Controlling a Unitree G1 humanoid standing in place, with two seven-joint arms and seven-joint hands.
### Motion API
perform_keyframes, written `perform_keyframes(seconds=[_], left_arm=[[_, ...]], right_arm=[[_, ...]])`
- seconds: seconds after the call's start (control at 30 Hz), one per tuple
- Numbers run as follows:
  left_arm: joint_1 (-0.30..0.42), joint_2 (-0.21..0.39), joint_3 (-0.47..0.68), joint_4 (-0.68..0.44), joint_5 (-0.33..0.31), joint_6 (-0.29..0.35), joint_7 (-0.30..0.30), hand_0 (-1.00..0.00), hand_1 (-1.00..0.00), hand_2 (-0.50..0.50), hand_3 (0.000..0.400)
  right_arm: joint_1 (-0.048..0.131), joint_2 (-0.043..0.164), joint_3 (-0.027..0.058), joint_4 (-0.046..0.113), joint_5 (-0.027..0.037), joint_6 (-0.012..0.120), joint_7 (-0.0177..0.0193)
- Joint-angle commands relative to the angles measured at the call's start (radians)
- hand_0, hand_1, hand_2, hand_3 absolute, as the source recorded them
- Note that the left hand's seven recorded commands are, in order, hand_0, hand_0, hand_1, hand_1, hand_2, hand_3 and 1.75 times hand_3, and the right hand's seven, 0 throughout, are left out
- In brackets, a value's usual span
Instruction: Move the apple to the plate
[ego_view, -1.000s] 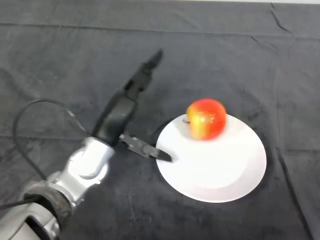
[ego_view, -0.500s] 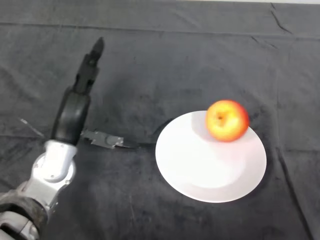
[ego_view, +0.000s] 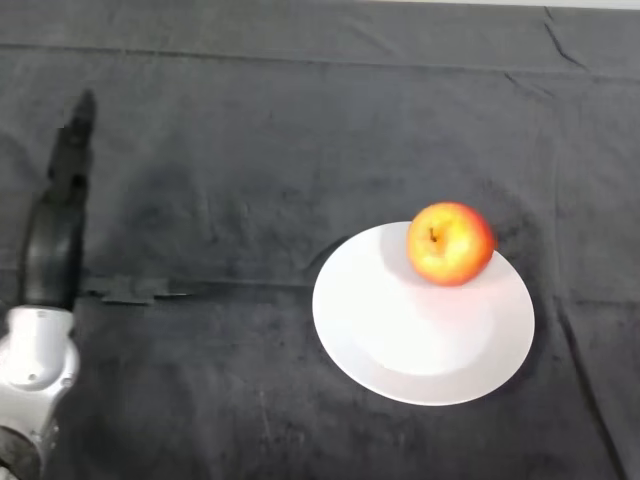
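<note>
A red and yellow apple (ego_view: 450, 243) rests upright on the far right part of the white plate (ego_view: 400, 340), stem up. My left hand (ego_view: 56, 225) is far off at the left edge of the head view, well apart from both. Its fingers point straight away from me and its thumb (ego_view: 130, 291) sticks out to the right. The hand is open and holds nothing.
A dark wrinkled cloth (ego_view: 300, 120) covers the whole table. Folds run across its far part and down the right side near the plate.
My left hand has swung from beside the plate to the far left edge. The apple rolled a little to the right on the plate and settled there.
</note>
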Motion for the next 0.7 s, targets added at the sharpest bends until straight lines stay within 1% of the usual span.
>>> perform_keyframes(seconds=[0.03,0.4,0.7], left_arm=[[0.033,0.057,0.046,0.036,-0.027,0.011,-0.009,0.00,0.00,0.00,0.000],[0.080,0.102,0.181,0.040,-0.091,0.050,-0.028,0.00,0.00,0.00,0.000],[0.118,0.130,0.289,0.038,-0.149,0.088,-0.055,0.00,0.00,0.00,0.000]], right_arm=[[0.020,-0.025,-0.0127,0.005,0.0064,0.002,0.0060],[0.020,-0.025,-0.0126,0.005,0.0063,0.002,0.0057],[0.020,-0.025,-0.0125,0.004,0.0063,0.002,0.0055]])
